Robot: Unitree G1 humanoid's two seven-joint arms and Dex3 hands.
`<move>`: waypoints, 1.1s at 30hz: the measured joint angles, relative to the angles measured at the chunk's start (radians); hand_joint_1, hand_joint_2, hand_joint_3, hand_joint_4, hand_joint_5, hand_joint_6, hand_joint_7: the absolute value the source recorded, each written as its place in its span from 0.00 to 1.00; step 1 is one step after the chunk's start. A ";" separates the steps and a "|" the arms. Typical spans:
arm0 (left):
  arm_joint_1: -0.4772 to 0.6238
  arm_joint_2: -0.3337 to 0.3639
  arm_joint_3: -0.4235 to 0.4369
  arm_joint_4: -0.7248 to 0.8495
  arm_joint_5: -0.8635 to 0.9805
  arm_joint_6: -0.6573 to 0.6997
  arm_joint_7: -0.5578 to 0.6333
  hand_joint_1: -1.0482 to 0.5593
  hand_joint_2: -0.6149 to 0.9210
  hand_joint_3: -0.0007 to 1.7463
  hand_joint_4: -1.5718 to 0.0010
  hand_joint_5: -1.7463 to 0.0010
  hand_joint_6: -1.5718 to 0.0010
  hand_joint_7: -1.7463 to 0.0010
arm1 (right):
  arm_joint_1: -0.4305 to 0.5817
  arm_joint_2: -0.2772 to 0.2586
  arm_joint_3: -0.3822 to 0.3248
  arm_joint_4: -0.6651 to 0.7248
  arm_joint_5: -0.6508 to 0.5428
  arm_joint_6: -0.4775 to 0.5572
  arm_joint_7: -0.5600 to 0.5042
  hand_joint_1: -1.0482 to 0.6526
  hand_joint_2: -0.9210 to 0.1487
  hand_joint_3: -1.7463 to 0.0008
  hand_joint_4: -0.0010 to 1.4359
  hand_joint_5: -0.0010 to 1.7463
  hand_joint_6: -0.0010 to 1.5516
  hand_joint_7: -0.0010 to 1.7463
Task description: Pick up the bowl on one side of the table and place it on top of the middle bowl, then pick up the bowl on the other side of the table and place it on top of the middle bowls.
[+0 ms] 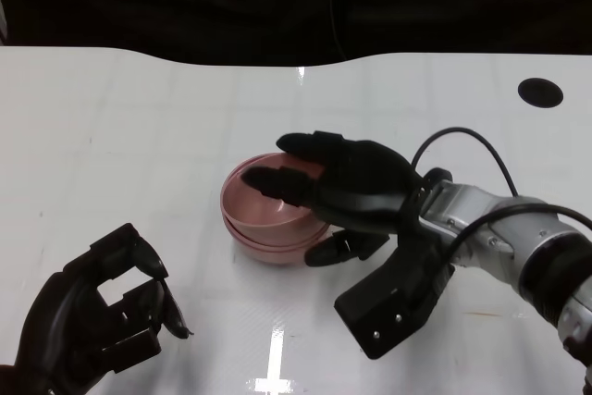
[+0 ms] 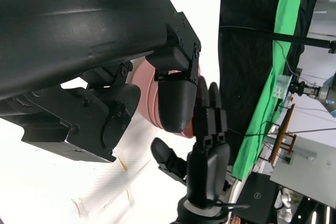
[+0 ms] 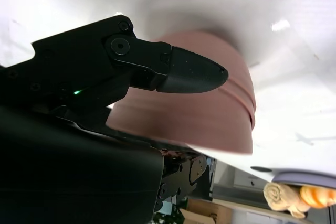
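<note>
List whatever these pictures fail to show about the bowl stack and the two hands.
- Head view: the right robot hand covers part of the pink bowl stack; whether it grips the rim is unclear.
- Right wrist view: the stack is blurred, so the bowl count is uncertain.
- Left wrist view: the left robot hand hides most of the stack.
</note>
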 measured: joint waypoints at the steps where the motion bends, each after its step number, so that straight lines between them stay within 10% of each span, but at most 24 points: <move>1: 0.000 0.000 0.000 0.000 0.000 0.000 0.000 0.75 0.93 0.76 0.50 0.00 0.63 0.00 | 0.005 0.000 0.003 0.001 -0.005 0.004 0.000 0.00 0.00 0.54 0.00 0.00 0.00 0.00; 22: 0.000 -0.003 0.000 0.000 -0.002 0.004 0.001 0.74 0.92 0.74 0.49 0.00 0.63 0.00 | 0.024 -0.008 0.031 0.022 -0.027 0.017 -0.067 0.00 0.00 0.54 0.00 0.00 0.00 0.00; 33: -0.002 -0.005 -0.002 0.002 0.000 -0.005 0.001 0.73 0.92 0.75 0.49 0.00 0.63 0.00 | 0.087 -0.140 -0.069 -0.191 0.043 -0.059 -0.056 0.04 0.00 0.63 0.00 0.00 0.00 0.00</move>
